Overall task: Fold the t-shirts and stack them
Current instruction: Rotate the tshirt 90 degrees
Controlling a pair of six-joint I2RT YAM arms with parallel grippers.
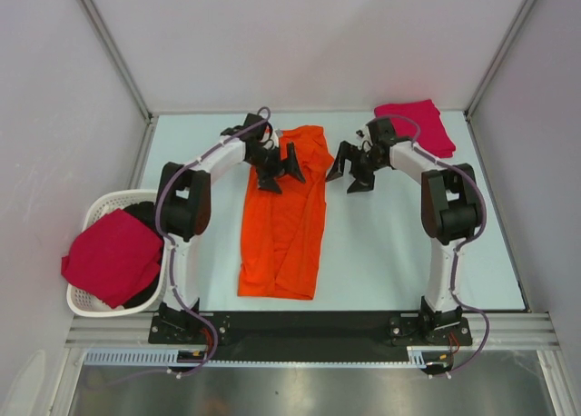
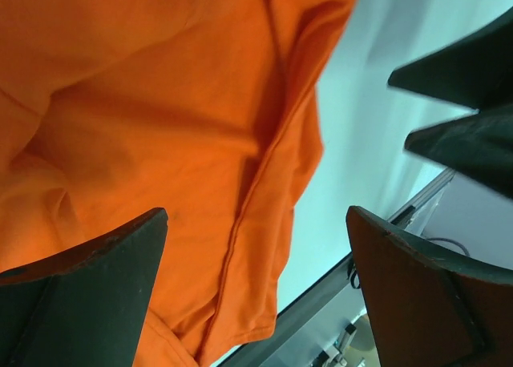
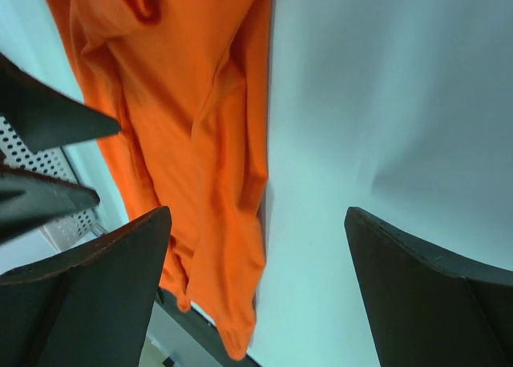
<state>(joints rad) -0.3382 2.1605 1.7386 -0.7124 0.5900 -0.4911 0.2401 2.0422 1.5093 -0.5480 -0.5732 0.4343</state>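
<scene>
Our left hand [image 1: 281, 169] hangs with its jaws spread wide and empty over the far end of the bright orange cotton t-shirt [image 1: 283, 225]. Our right hand [image 1: 349, 174], equally wide and holding nothing, hovers just beside that shirt's right edge, over the pale worktop [image 1: 399, 243]. The orange shirt lies flat as a long narrow strip between the arms, so we judge its lengthwise folds done and its crosswise folds left. A folded crimson-pink t-shirt [image 1: 416, 125] sits at the far right corner, likely the stack's start. A loose crimson-pink t-shirt [image 1: 113, 257] drapes over the white slatted plastic basket [image 1: 95, 212] at the left, not yet folded.
</scene>
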